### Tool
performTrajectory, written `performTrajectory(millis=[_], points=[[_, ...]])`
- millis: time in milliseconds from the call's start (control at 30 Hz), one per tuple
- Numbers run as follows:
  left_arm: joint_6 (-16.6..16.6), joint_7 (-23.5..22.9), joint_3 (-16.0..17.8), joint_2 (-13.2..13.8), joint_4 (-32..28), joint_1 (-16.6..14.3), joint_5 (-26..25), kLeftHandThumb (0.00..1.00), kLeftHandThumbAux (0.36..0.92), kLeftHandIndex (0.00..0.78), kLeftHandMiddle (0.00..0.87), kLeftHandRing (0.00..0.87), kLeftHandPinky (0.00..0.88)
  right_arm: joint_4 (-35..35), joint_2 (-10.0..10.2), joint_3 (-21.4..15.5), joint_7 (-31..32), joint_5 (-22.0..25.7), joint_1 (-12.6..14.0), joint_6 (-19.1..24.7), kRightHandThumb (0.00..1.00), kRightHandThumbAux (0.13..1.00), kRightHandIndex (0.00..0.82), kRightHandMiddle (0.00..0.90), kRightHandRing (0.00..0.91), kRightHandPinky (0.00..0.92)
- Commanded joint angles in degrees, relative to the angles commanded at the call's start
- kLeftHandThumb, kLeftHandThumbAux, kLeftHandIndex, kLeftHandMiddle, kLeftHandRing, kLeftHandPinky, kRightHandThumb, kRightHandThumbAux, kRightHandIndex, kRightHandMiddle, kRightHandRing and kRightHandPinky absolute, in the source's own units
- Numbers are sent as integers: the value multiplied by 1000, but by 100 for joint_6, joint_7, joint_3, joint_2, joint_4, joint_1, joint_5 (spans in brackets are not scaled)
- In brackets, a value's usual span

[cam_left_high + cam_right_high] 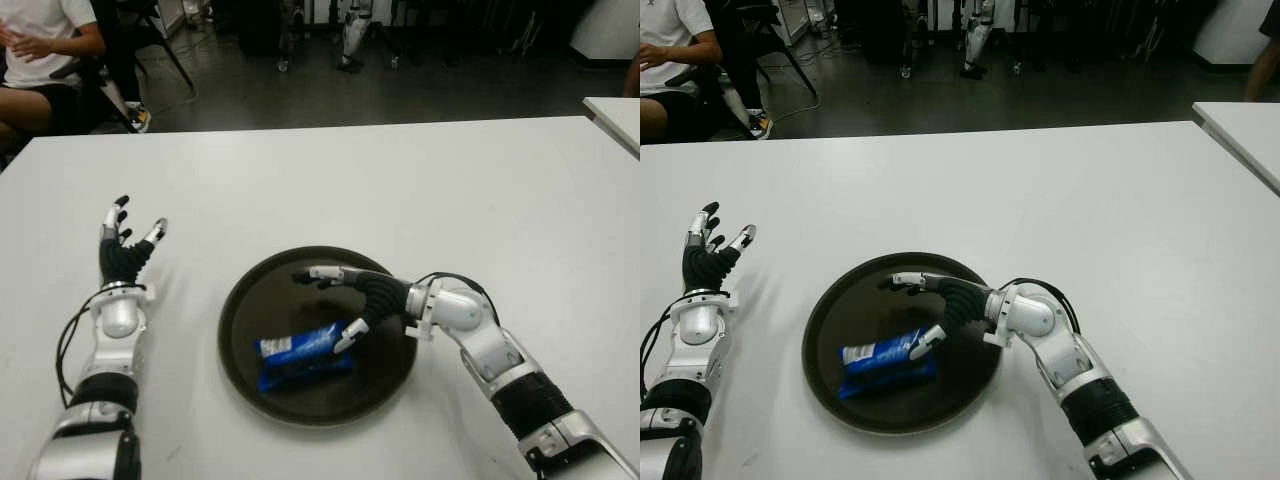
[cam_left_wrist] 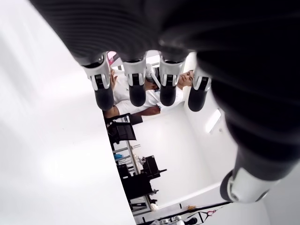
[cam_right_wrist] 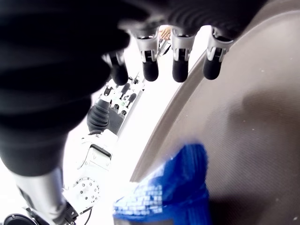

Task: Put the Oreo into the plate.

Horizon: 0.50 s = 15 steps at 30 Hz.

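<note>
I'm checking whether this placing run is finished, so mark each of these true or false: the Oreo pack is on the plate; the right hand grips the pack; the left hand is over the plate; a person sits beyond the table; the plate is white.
1. The Oreo pack lies on the plate. True.
2. The right hand grips the pack. False: its fingers are spread over the plate, holding nothing.
3. The left hand is over the plate. False: it shows open, left of the plate.
4. A person sits beyond the table. True.
5. The plate is white. False: it is dark.
</note>
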Motion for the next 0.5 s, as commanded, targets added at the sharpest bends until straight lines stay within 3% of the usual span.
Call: performTrajectory(millis=[167, 500], points=[[60, 8, -23, -20, -212, 78, 4, 0, 625, 0, 0, 0, 0, 27, 10, -24, -23, -14, -4, -20, 0, 763, 82, 85, 73, 79], [279, -9, -11, -88, -559, 197, -31, 0, 641, 0, 0, 0, 7, 34, 48, -56, -269, -68, 93, -100, 0, 714, 82, 91, 83, 84]])
